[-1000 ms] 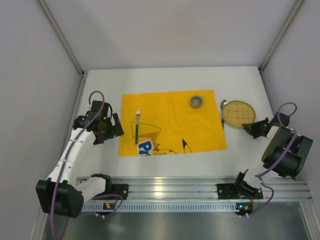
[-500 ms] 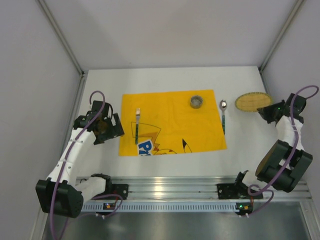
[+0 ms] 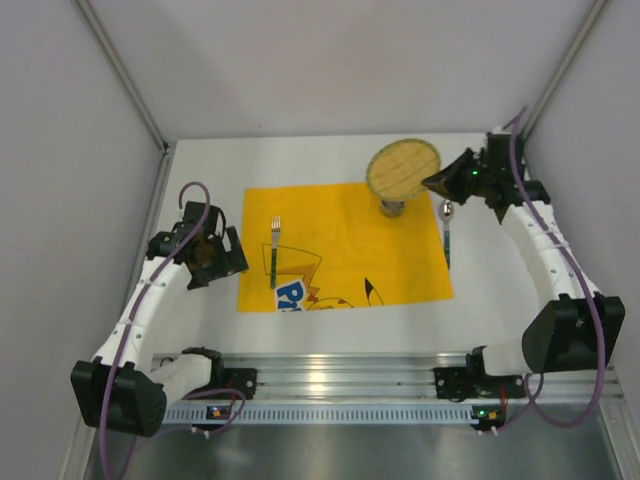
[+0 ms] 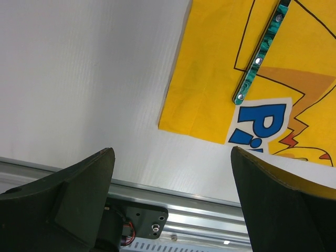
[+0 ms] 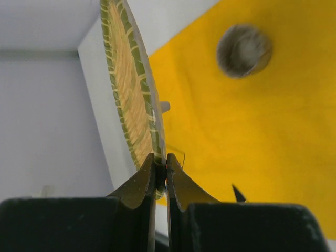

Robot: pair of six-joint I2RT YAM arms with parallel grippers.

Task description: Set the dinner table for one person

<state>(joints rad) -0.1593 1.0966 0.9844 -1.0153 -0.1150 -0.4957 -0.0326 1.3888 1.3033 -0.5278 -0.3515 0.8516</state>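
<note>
The right gripper (image 5: pixel 160 164) is pinched tight on the rim of the round woven yellow-green straw plate (image 3: pixel 403 168). A second ago that plate lay on the flat white bench (image 3: pixel 300 160), just right of the yellow printed cloth mat (image 3: pixel 340 250). Now it hangs over the mat's far right corner, above the small grey cup (image 3: pixel 392 206), and the green-handled spoon (image 3: pixel 447 225) is uncovered. Laying the plate between the spoon and the green-handled fork (image 3: pixel 274 252) likely comes next. The left gripper (image 4: pixel 172 155) hangs wide open and empty.

Plain grey panel walls (image 3: pixel 330 60) enclose three sides; slim metal posts (image 3: pixel 122 75) mark corners; even light.
</note>
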